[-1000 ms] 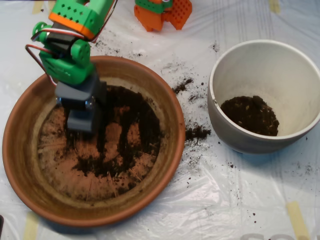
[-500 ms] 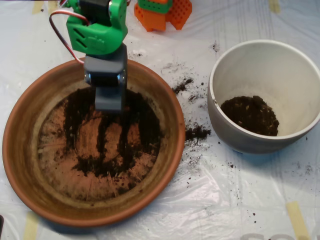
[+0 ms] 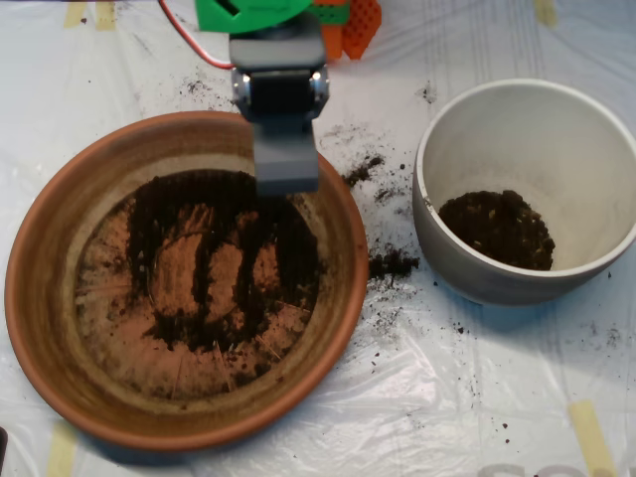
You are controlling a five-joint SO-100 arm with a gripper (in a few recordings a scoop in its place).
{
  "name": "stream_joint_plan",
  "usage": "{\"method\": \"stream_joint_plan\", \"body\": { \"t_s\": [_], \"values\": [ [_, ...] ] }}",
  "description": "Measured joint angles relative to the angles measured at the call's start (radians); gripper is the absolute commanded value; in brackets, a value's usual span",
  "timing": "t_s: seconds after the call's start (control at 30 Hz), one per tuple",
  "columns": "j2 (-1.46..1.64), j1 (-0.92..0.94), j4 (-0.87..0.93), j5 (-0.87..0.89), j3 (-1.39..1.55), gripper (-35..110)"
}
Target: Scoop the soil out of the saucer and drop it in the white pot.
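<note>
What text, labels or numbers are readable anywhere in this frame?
None readable.
Scoop, saucer, white pot: no print on any of them.
Bottom edge of the plastic sheet: faint grey marks, cut off by the frame and too blurred to read.

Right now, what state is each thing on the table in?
scoop: above the upper rim of the saucer.
saucer: upright, mostly scraped, bare streaks showing.
soil: thin streaked layer in the saucer; a clump sits in the white pot; crumbs lie scattered on the plastic sheet between them.
white pot: upright, holding a small amount of soil.
</note>
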Motion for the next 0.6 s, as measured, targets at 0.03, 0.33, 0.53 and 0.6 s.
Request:
{"method": "stream_joint_plan", "body": {
  "t_s": [0.03,0.33,0.53,0.6],
  "values": [
    [0.0,-0.025,0.009,0.002,-0.02,-1],
    [-0.008,-0.216,0.084,0.034,-0.207,0],
    [-0.178,-0.351,0.189,0.041,-0.469,0],
    [-0.249,-0.403,0.212,0.034,-0.548,0]
  ]
}}
